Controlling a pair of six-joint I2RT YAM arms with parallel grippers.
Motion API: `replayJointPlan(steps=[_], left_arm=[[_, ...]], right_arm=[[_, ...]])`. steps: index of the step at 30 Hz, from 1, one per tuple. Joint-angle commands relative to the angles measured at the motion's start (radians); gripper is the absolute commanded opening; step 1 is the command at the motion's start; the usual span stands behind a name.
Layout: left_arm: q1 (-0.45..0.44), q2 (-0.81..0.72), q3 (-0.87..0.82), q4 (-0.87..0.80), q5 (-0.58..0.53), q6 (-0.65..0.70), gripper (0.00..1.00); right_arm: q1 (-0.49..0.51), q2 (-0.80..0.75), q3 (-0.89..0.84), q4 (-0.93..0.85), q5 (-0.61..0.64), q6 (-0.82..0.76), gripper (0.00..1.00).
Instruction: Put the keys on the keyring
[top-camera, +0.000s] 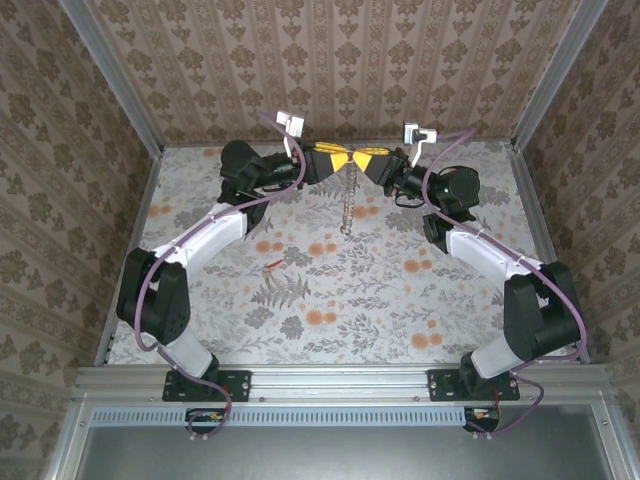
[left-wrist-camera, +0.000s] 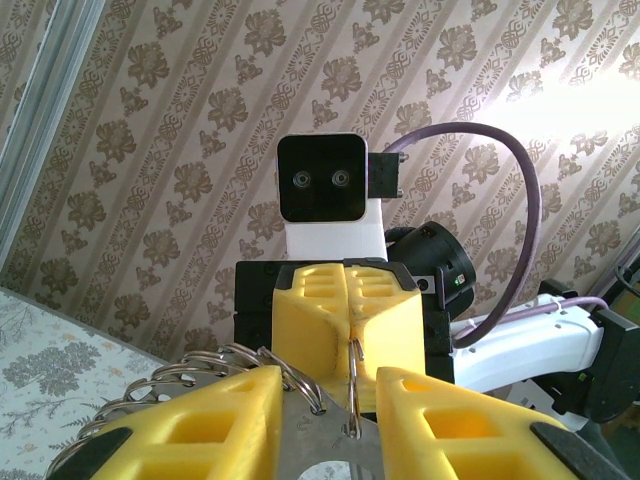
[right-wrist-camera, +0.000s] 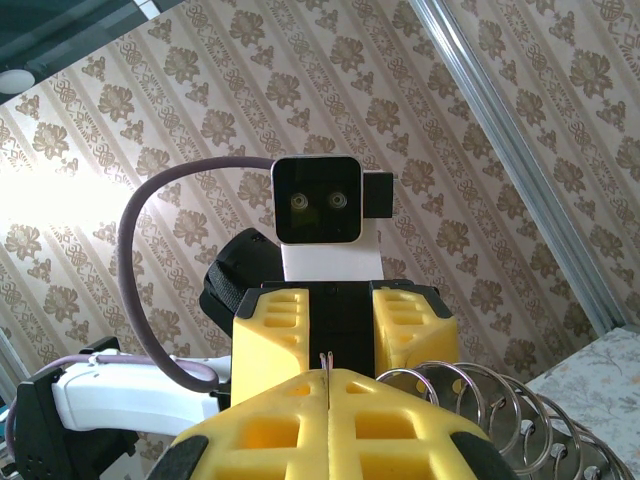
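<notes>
Both arms are raised over the far middle of the worktop (top-camera: 420, 300), and the two hands are brought tip to tip above it. The keyring (top-camera: 347, 205) is held up between them; in the top view it is seen as a thin jagged strand hanging straight down from the meeting point, clear of the flowered surface.

The right hand (top-camera: 364, 160) is clenched. In its own wrist view the yellow fingers (right-wrist-camera: 260, 430) are pressed flat together, and a thin metal wire of the keyring is pinched in the seam between them. A row of small metal loops (right-wrist-camera: 490, 400) is seen curving away just to the right of those fingers.

The left hand (top-camera: 338, 160) is seen from its wrist camera with its fingers (left-wrist-camera: 215, 420) standing apart. The wire gripped by the right hand (left-wrist-camera: 347, 330) runs down through that gap, and the keyring's loops (left-wrist-camera: 190, 375) lie against the inner edge of one finger (the other finger is not touched by the wire, so far as can be made out). No clamp on the ring by this hand is shown.

A small key with a red head (top-camera: 272, 265) lies flat on the worktop, well apart from the keyring and nearer the left arm.
</notes>
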Motion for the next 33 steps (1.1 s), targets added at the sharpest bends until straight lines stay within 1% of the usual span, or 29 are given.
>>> replayJointPlan(steps=[1,9,14,16,19,20,25,26,28,29,30,31,33], left_arm=[[-0.004,0.012,0.043,0.028,-0.009,0.013,0.30],[-0.008,0.019,0.049,0.014,-0.003,0.020,0.23],[-0.017,0.016,0.054,-0.014,0.006,0.048,0.19],[-0.019,0.012,0.055,-0.033,0.007,0.067,0.15],[-0.023,0.002,0.052,-0.069,0.012,0.107,0.02],[-0.025,-0.002,0.050,-0.086,0.010,0.130,0.00],[-0.024,-0.021,0.050,-0.162,0.012,0.240,0.00],[-0.021,-0.023,0.056,-0.194,0.008,0.273,0.00],[-0.015,-0.027,0.065,-0.245,0.006,0.340,0.00],[-0.011,-0.029,0.068,-0.272,0.001,0.381,0.00],[-0.004,-0.030,0.068,-0.294,-0.008,0.419,0.00],[0.001,-0.030,0.066,-0.301,-0.015,0.446,0.00],[0.011,-0.031,0.038,-0.254,-0.028,0.499,0.00]], right_arm=[[0.008,-0.039,0.023,0.036,0.018,-0.019,0.00],[0.006,-0.042,0.023,0.036,0.015,-0.019,0.00],[0.006,-0.044,0.024,0.033,0.015,-0.020,0.00],[0.007,-0.043,0.023,0.033,0.015,-0.020,0.00],[0.006,-0.046,0.023,0.030,0.017,-0.022,0.00],[0.006,-0.046,0.023,0.026,0.017,-0.023,0.00],[0.002,-0.053,0.042,-0.037,0.035,-0.042,0.00],[-0.007,-0.060,0.048,-0.077,0.050,-0.051,0.04],[-0.032,-0.084,0.048,-0.162,0.091,-0.069,0.28],[-0.050,-0.105,0.043,-0.218,0.117,-0.082,0.38],[-0.071,-0.118,0.035,-0.270,0.148,-0.094,0.44],[-0.092,-0.149,0.023,-0.309,0.170,-0.098,0.47],[-0.141,-0.187,-0.013,-0.364,0.211,-0.098,0.51]])
